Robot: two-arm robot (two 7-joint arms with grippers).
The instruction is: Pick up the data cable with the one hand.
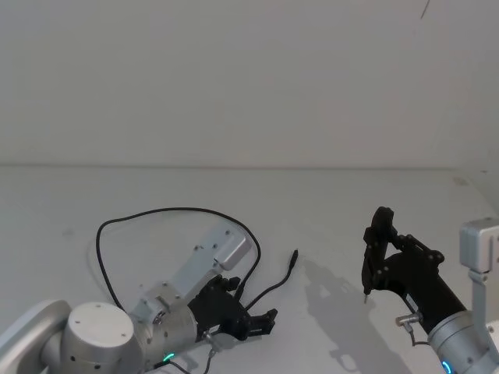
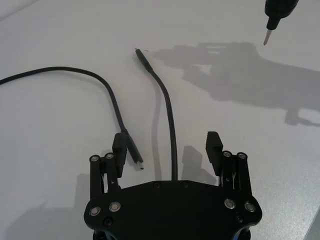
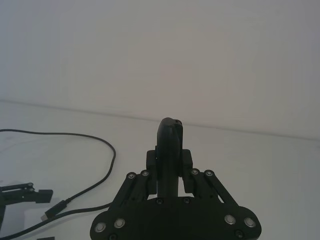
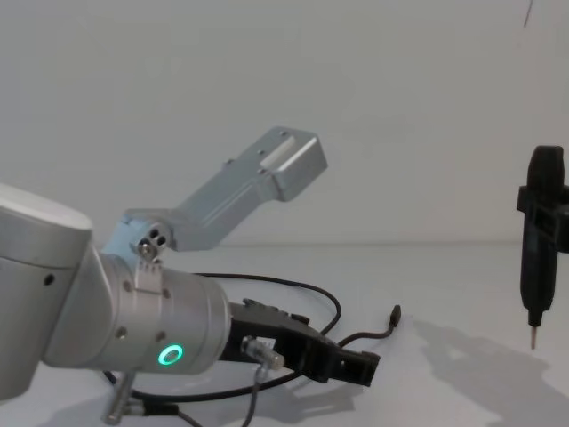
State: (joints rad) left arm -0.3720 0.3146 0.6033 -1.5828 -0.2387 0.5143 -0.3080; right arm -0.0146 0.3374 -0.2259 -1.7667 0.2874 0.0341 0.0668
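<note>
The left end effector (image 2: 167, 149) is sitting low over the white table (image 1: 351, 202), near the robot's body. Its two black fingers (image 2: 119, 150) are standing wide apart. A green ring (image 4: 169, 356) is glowing on the fat silver wrist behind it.

The data cable (image 1: 175, 209) is lying flat on the table. It is making a big loop out in front of the left arm. One thin part of the cable is running right between the open fingers in the left wrist view, but the fingers are not squeezing it. One small plug (image 2: 136, 157) is lying just beside one finger. The other plug (image 2: 141, 55) is lying farther out on the table, pointing away from the end effector.

The right end effector (image 3: 170, 161) is hanging above the table on the right side, well apart from the cable. Its fingers are pressing together on a black stick (image 4: 542, 240) that is standing upright. The stick's thin metal tip (image 2: 267, 37) is pointing down at the table and not touching it.
</note>
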